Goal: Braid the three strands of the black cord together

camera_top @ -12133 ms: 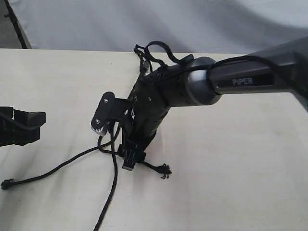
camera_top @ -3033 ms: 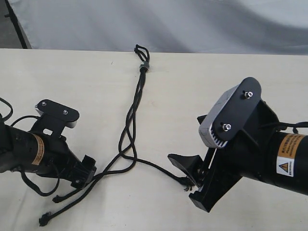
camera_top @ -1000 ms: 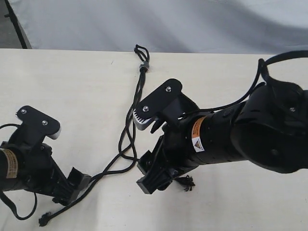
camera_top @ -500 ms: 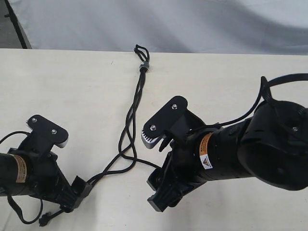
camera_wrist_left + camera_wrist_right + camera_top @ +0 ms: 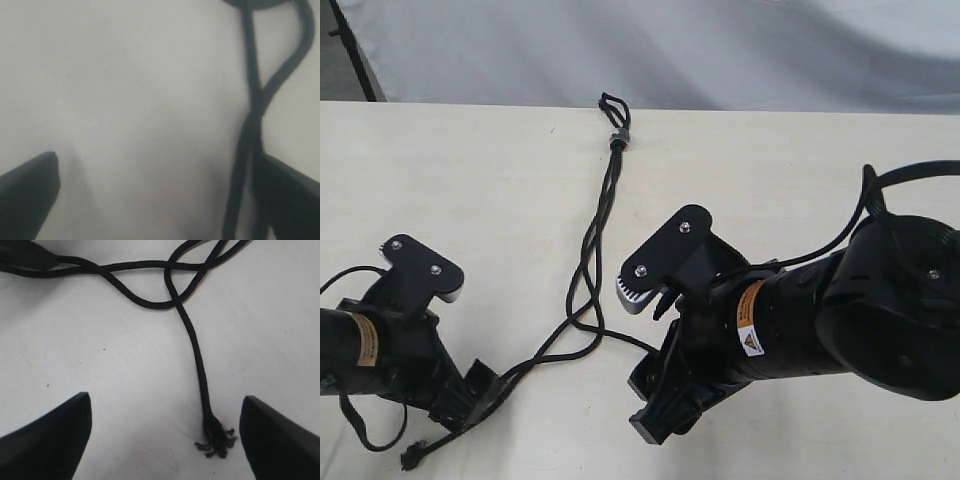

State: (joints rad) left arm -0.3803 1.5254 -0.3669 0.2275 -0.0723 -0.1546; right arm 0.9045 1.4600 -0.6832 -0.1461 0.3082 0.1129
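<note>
- surface (image 5: 470,180): pale cream, matt; plain grey-white backdrop (image 5: 740,45) hangs behind its far edge
- black cord (image 5: 613,165) lies mid-surface; loop (image 5: 614,103) at the far edge, grey band (image 5: 617,138) just below it; three strands (image 5: 604,200) run toward the arms, loosely crossed, then split left and right
- left jaws: released, wide apart, grasping nothing; in the left wrist view two strands cross and run just beside one finger (image 5: 292,200); blur, cannot tell if they touch it; other finger (image 5: 27,195) well apart from them
- right jaws: released, wide apart, grasping nothing; one strand's frayed tip (image 5: 216,439) lies on the surface between the fingers (image 5: 50,435), nearer the other finger, touching neither
- exterior view: left arm (image 5: 380,345) low at the left; right arm (image 5: 820,320) in from the right, its body hiding that frayed tip
- another strand end (image 5: 412,458) at the near edge by the left arm
- right arm's thick cable (image 5: 865,215) arcs above it, apart from the cord
</note>
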